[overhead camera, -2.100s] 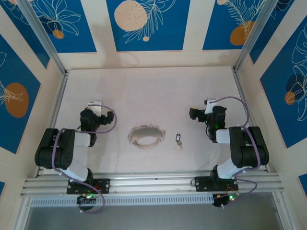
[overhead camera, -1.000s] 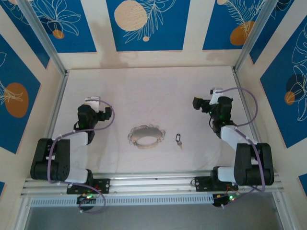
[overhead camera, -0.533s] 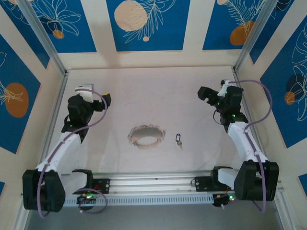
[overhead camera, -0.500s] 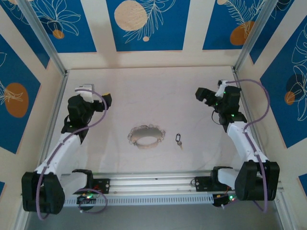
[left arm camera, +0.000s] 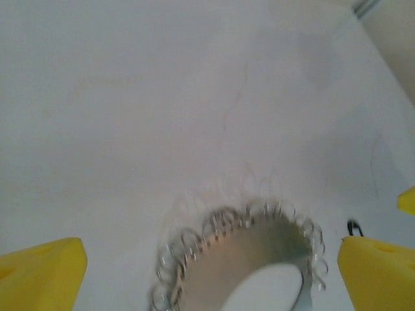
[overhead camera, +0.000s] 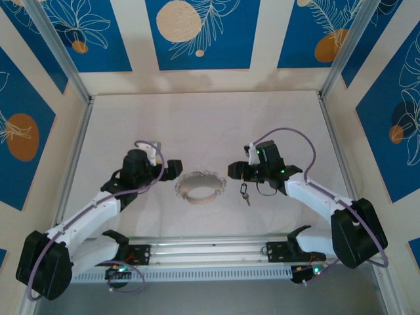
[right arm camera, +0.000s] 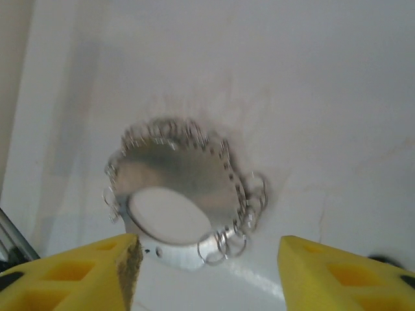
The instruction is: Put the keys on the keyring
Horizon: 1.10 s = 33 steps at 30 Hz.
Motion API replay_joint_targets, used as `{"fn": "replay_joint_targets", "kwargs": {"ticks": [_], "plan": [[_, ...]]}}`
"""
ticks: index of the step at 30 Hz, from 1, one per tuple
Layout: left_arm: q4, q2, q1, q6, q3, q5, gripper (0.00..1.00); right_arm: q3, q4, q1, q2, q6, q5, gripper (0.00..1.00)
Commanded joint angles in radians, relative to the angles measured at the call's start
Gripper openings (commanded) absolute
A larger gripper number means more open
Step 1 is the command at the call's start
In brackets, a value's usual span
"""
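Note:
The keyring [overhead camera: 200,186], a silvery loop edged with small wire rings, lies flat on the white table [overhead camera: 197,125] at the centre front. The keys [overhead camera: 245,192], one tiny dark tag with a pale middle, lie just right of it. My left gripper [overhead camera: 172,168] hovers at the loop's left edge, open, its yellow fingers [left arm camera: 40,272] wide apart with the keyring [left arm camera: 240,259] between and ahead of them. My right gripper [overhead camera: 235,172] hangs between loop and key, just behind the key. It is open and empty, facing the keyring [right arm camera: 175,188] past its yellow fingers [right arm camera: 343,272].
Blue-and-cream patterned walls close in the table on three sides, with metal posts [overhead camera: 59,52] at the back corners. An aluminium rail [overhead camera: 210,246] carrying both arm bases runs along the near edge. The right arm's purple cable [overhead camera: 289,134] loops above the table.
Both arms have swung in from the table's sides to the centre and now flank the keyring. The keyring and the key have not moved.

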Motion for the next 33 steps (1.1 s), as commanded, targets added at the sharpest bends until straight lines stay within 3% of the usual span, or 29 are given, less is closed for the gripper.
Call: {"fn": "replay_joint_targets", "kwargs": {"ticks": [1,15,25,33], "plan": [[0.058,0.030,-0.052,-0.110,-0.052,-0.024,0.99,-0.033,0.051,0.044,0.027,0.076,-0.009,0.52],[0.305,0.345,-0.191,-0.203,0.002,0.024,0.99,0.004,0.165,0.127,0.217,0.124,-0.006,0.32],[0.381,0.442,-0.196,-0.202,0.007,0.030,0.99,0.062,0.184,0.150,0.329,0.138,-0.009,0.24],[0.438,0.528,-0.191,-0.191,0.026,0.025,0.99,0.102,0.196,0.132,0.395,0.151,0.024,0.23]]}}
